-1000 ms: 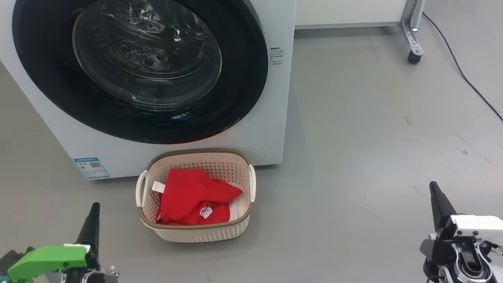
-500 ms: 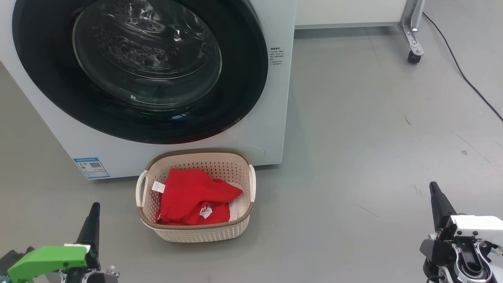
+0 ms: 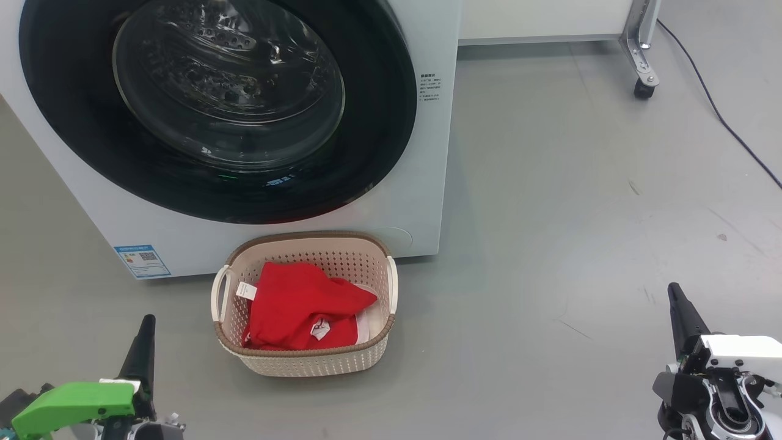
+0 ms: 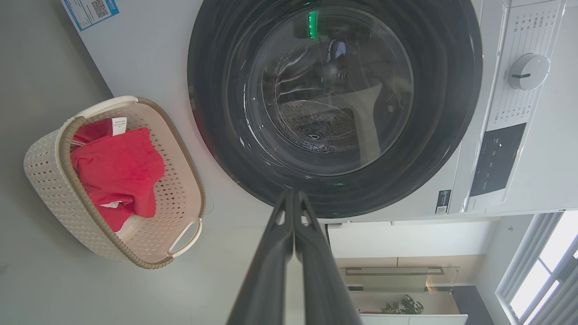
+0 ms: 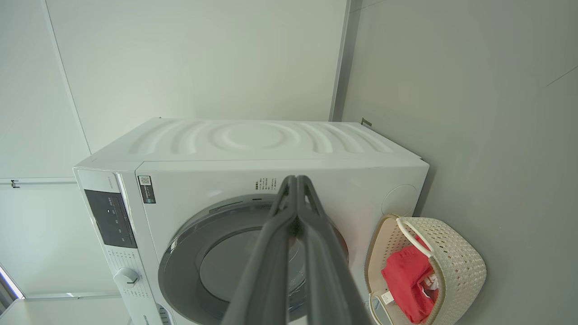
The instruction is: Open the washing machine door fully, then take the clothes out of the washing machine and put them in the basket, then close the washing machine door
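While door (image 3: 379, 122) shut, red clothes (image 3: 293, 302) heaped in basket (image 3: 305, 360) by washer (image 3: 431, 183).

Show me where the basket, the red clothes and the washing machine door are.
basket (image 3: 305, 363): head view, on its perforated front wall.
red clothes (image 3: 293, 305): head view, on the middle of the red fabric.
washing machine door (image 3: 379, 122): head view, on the black ring beside the glass.
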